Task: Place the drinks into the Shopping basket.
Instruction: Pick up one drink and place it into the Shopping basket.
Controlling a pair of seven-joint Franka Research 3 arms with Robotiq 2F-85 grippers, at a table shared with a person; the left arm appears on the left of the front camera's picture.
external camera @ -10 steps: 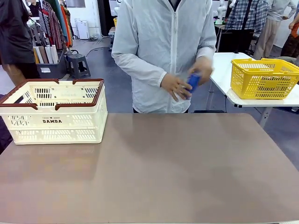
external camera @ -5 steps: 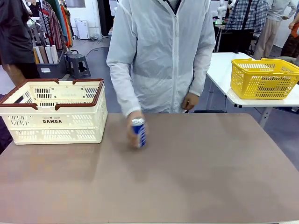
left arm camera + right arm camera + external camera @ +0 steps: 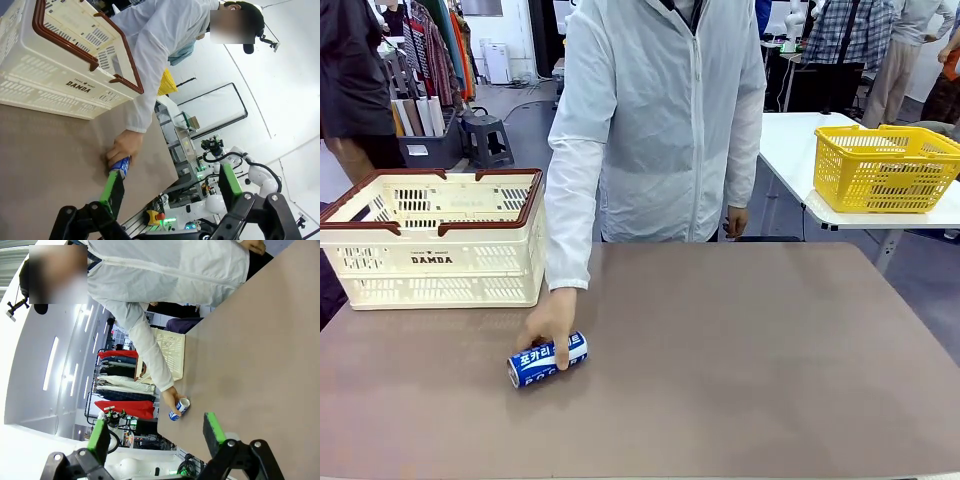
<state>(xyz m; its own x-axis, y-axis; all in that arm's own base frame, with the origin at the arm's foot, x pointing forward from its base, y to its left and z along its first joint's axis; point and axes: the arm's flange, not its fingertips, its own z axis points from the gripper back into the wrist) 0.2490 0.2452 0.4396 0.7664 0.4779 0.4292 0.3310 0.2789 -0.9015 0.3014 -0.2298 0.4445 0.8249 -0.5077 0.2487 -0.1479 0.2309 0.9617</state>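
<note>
Here's the blue can (image 3: 548, 359), down on its side on the brown table (image 3: 750, 350). It lies just off the Shopping basket (image 3: 432, 275), out past the basket's right-hand front corner and on the robot's side of it, close but not touching. The person's hand (image 3: 552, 318) is right on top of it, fingers draped over the can's upper side, the white sleeve running back up past the basket's right wall. The basket itself stands upright with its DAMDA lettering facing the robot. The can lies mostly crosswise, its left end slightly nearer the robot's edge of the table.

In the left wrist view the left gripper (image 3: 171, 172) has its jaws spread wide, green pads well apart, with nothing between them. From here the can (image 3: 121, 166) peeks out at the tip of one green pad, farther along the table, with the hand over it and the basket beyond.

In the right wrist view the right gripper (image 3: 155, 421) is likewise spread wide and empty. The can (image 3: 178, 409) shows above the gap between its fingers, well off across the table, and the basket stands just behind it. How far either gripper hangs from the can, I can't tell.
</note>
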